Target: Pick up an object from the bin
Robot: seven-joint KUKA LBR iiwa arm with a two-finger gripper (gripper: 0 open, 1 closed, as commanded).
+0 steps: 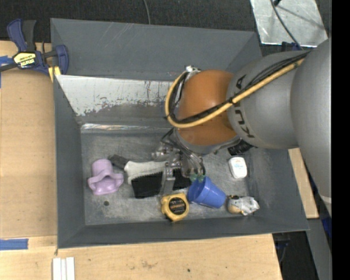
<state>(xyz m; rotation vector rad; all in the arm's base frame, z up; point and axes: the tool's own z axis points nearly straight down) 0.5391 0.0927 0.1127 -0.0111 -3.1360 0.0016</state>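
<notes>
Black-and-white brush (146, 182) just beside the jaws

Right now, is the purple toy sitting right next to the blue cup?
No, the purple toy lies at the left end of the bin, with a black thing and a yellow tape measure between it and the blue cup.

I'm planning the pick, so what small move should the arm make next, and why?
Probably ease straight down a little. The gripper hangs low beside the black block and white brush, with the blue cup and yellow tape measure close; sideways moves could bump them.
</notes>
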